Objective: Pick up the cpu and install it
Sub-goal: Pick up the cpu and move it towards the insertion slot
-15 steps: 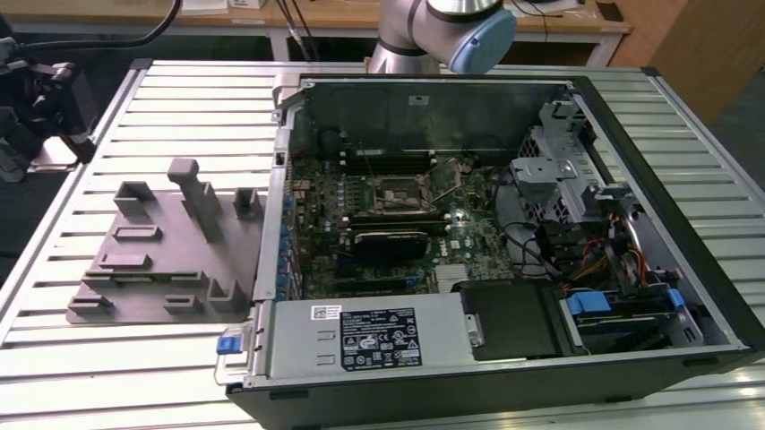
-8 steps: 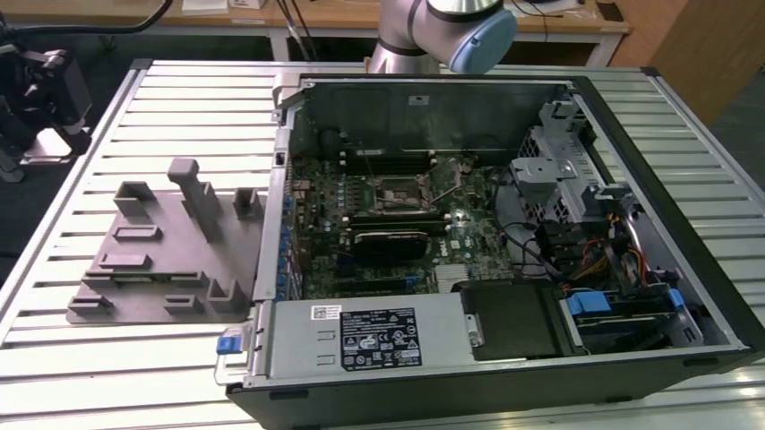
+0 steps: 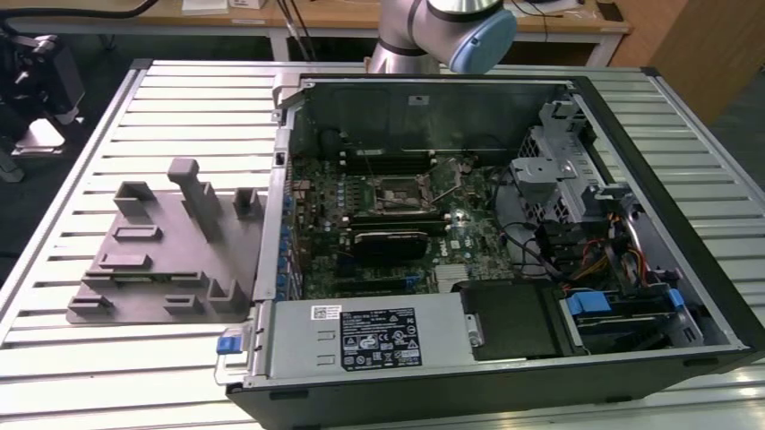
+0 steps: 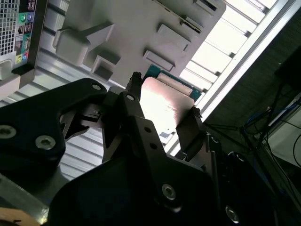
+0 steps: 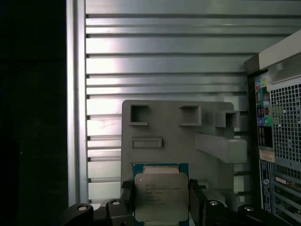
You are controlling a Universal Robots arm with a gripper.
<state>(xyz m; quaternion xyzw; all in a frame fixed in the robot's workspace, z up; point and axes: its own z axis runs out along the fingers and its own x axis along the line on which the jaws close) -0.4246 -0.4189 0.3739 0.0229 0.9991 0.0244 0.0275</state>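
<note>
Cpu (image 5: 160,192) clamped by opposite edges in end effector (image 5: 161,201) over fixture (image 5: 174,136).

A pale slatted metal table (image 3: 143,358) carries a grey fixture plate (image 3: 167,260) (raised blocks and posts stand on it) at the exterior view's left and, just beside it, an open computer case (image 3: 502,390).

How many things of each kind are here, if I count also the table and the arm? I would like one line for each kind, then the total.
cpu, gripped by the pincer: 1
grey fixture: 1
open computer: 1
arm: 1
table: 1
Total: 5
</note>
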